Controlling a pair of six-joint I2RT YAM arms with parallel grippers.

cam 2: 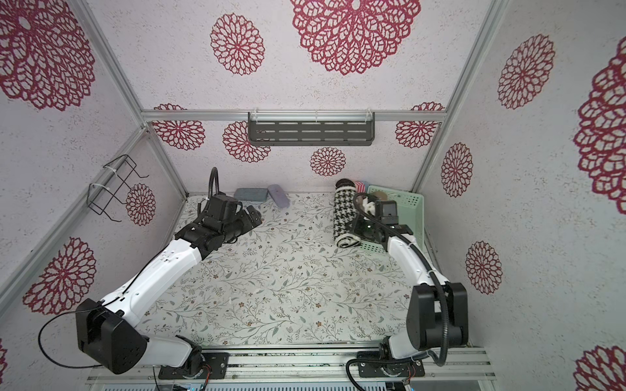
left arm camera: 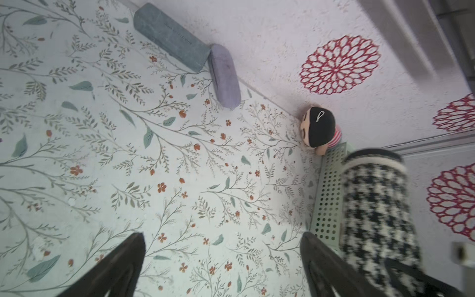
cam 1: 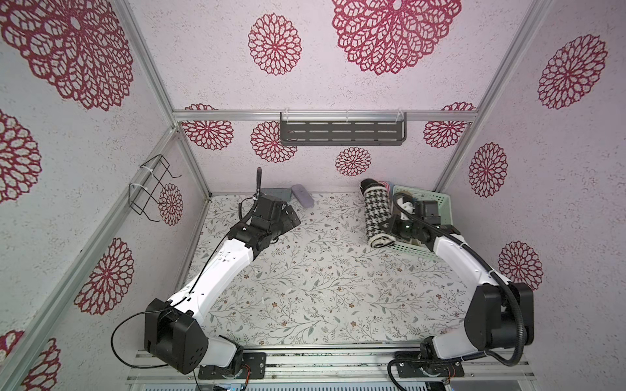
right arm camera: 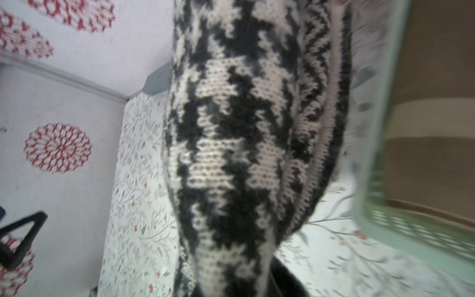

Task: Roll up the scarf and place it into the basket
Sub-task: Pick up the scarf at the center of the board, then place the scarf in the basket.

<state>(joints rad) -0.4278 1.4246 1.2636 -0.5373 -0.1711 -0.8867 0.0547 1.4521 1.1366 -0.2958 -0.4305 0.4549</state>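
The right gripper (cam 1: 386, 226) is clamped on the rolled houndstooth scarf (cam 1: 377, 213), which is held in the air by the mint-green basket (cam 1: 438, 199), along its long left side. The left gripper (left arm camera: 222, 239) hangs spread wide and holds nothing, well away from the basket. Something brown in the basket is too blurred to name. A plush doll (left arm camera: 318, 128) sits at the basket's far corner, with a grey-blue case (left arm camera: 169, 38) and a lilac case (left arm camera: 225, 77) farther off.
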